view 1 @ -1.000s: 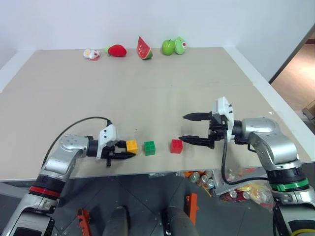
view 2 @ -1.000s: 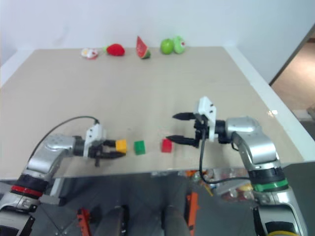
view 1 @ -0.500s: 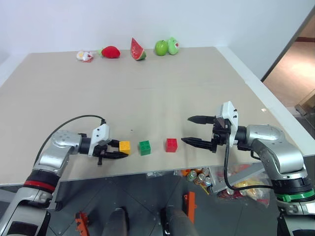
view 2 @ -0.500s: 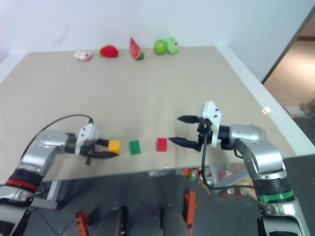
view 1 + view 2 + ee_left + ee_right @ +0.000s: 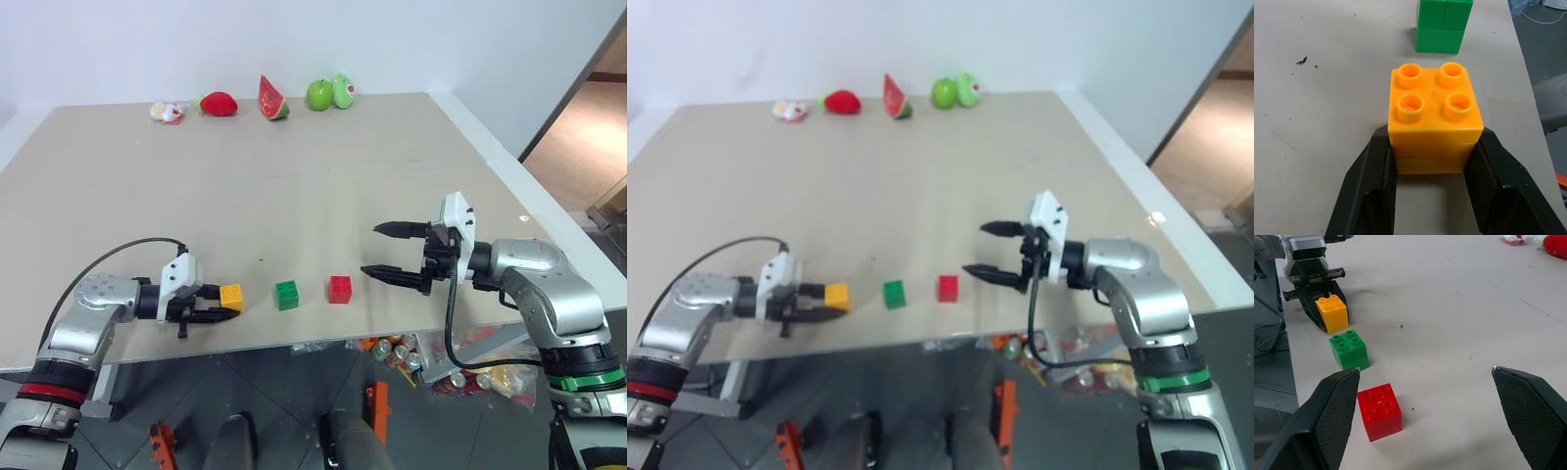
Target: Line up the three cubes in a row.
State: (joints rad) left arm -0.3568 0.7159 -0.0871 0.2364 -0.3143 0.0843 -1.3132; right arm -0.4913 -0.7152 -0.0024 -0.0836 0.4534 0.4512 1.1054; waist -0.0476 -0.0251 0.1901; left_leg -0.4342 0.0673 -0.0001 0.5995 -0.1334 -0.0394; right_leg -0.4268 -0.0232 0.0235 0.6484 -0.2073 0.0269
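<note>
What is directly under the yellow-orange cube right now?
The yellow-orange cube sits on the bare table, gripped by the left gripper. Its underside is hidden.

Near edge, left to right: yellow-orange cube (image 5: pixel 231 296); green cube (image 5: pixel 287 294); red cube (image 5: pixel 340 289) | all three studded on top | beige table (image 5: pixel 294 186) | far edge: red strawberry (image 5: pixel 218 103); red-fleshed, green-rinded watermelon slice (image 5: pixel 271 98); green apple (image 5: pixel 319 94) | black fingers, white housings on left gripper (image 5: pixel 221 309) and right gripper (image 5: pixel 380 250)
</note>
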